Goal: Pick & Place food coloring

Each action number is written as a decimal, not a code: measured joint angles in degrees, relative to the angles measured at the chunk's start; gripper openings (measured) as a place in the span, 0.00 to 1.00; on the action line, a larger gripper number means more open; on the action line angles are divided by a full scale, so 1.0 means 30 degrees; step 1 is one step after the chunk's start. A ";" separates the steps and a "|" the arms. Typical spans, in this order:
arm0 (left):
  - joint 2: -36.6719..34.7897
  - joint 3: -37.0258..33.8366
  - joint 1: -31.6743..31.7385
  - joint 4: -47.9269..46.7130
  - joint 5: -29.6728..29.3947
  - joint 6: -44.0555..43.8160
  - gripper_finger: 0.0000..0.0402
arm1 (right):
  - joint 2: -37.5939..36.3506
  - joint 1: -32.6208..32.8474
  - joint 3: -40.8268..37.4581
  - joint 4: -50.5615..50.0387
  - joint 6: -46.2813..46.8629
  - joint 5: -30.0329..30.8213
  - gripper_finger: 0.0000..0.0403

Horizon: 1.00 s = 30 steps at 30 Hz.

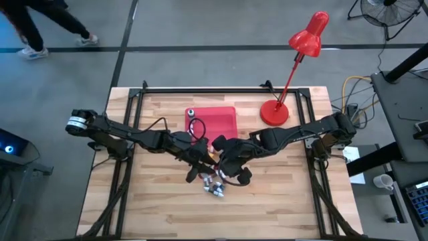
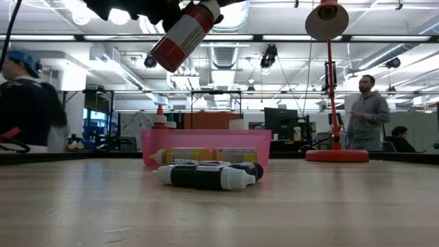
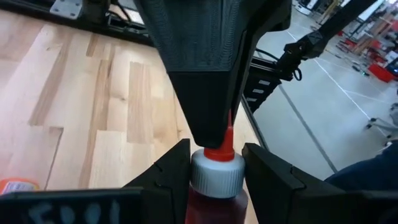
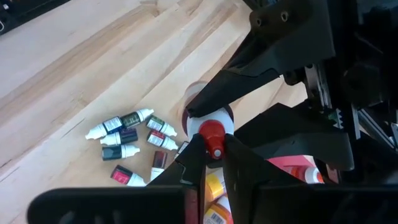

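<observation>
A wooden tabletop [image 1: 281,194] is seen with a red tray [image 1: 224,120] on it. A red bottle [image 2: 185,34], held up in the air, is gripped by the left end effector [image 3: 214,177]; its red tip is pinched by the closed right end effector [image 4: 211,152]. Small food coloring bottles [image 4: 134,149] are left scattered on the wood below.

Even, bright overhead light fills the scene; long ceiling strip lights [image 2: 288,38] glow white at twelve o'clock in the low view and blow out slightly. The pale wooden slatted tabletop [image 1: 160,201] is evenly lit, with soft short shadows under the arms. In the low view the near tabletop at six o'clock is blurred, and the room behind is soft. The dark ribbed plastic finger [image 3: 211,74] in the left wrist view looms large and close, faintly soft.
</observation>
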 joint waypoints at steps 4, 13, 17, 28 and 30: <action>-0.0019 0.0004 -0.0034 -0.0248 -0.1210 -0.0265 0.29 | 0.0000 0.0000 -0.0007 -0.0123 0.0014 0.0064 0.07; -0.0449 0.0094 -0.0030 -0.1141 -0.2627 -0.0629 0.29 | 0.0000 -0.0090 -0.0004 -0.0597 0.0661 0.0627 0.07; -0.1128 0.0081 -0.0005 -0.3040 -0.3455 -0.0589 0.29 | -0.0015 -0.0080 -0.0007 -0.1061 0.0787 0.0504 0.07; -0.3941 -0.0095 -0.0037 -0.9526 -0.6676 -0.1445 0.29 | -0.0153 -0.0171 0.0005 -0.2040 0.3497 0.2231 0.06; -0.4729 -0.0200 -0.0071 -0.9929 -0.7133 -0.1826 0.29 | -0.0160 -0.0372 0.0308 -0.2328 0.4346 0.3582 0.06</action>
